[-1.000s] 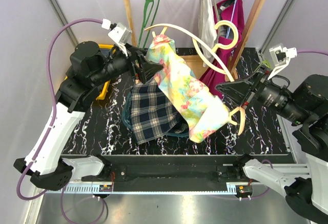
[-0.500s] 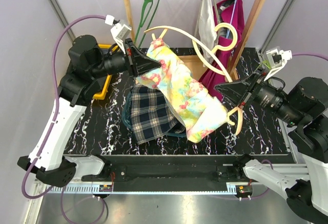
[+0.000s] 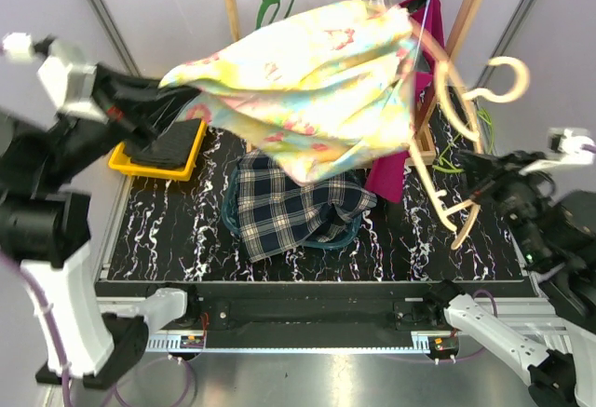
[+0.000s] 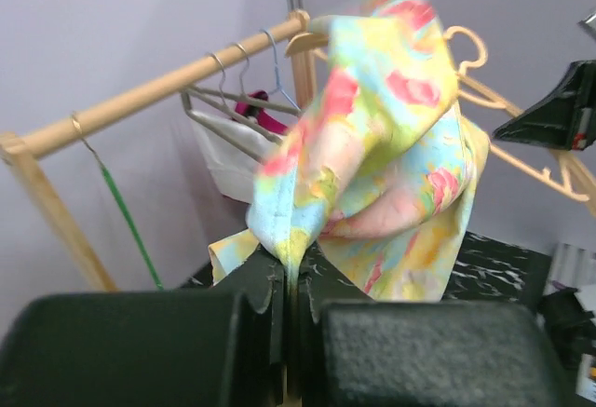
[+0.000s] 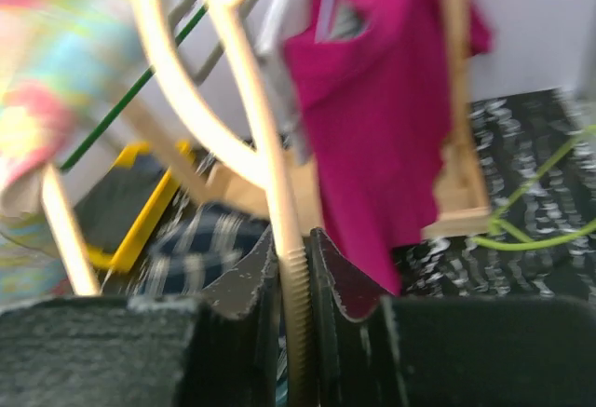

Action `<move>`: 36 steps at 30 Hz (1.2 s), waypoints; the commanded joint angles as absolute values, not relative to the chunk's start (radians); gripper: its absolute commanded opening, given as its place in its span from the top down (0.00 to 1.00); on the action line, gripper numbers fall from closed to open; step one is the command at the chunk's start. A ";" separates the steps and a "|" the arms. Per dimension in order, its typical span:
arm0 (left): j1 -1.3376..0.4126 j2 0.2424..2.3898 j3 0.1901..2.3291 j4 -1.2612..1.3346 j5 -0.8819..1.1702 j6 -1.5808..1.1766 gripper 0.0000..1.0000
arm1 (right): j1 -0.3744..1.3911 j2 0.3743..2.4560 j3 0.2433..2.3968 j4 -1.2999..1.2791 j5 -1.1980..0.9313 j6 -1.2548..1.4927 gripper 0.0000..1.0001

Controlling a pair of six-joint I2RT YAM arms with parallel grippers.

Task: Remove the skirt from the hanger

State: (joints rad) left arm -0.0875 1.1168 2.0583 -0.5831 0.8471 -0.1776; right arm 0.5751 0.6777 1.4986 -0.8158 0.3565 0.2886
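Observation:
The skirt (image 3: 307, 81), a floral cloth in yellow, blue and pink, is stretched out in the air above the table, blurred by motion. My left gripper (image 3: 160, 101) is shut on its left edge; in the left wrist view the cloth (image 4: 391, 146) rises out of the closed gripper (image 4: 293, 258). The skirt's right end still hangs around the upper arm of the cream plastic hanger (image 3: 456, 118). My right gripper (image 3: 470, 163) is shut on the hanger's ribbed bar (image 5: 251, 100), which runs between the gripper's (image 5: 293, 258) fingers in the right wrist view.
A plaid garment (image 3: 289, 207) lies in a teal basket under the skirt. A yellow tray (image 3: 125, 157) sits at the back left. The wooden rack (image 3: 466, 16) holds a magenta garment (image 3: 391, 165), a white one and a green hanger (image 3: 275, 2).
My left gripper has shut on the skirt's edge and pulled it up and to the left, spreading the cloth. The right gripper has moved right with the hanger.

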 commanded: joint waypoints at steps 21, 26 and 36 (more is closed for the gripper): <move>-0.425 1.292 1.957 -0.563 0.767 -0.074 1.00 | 0.563 0.578 1.234 -0.785 1.133 0.302 1.00; -0.474 1.253 1.828 -0.561 0.753 -0.054 1.00 | 0.561 0.615 1.020 -0.782 1.195 0.494 1.00; -0.488 1.105 1.477 -0.545 0.730 -0.020 1.00 | 0.343 0.798 0.907 -0.683 1.087 0.565 1.00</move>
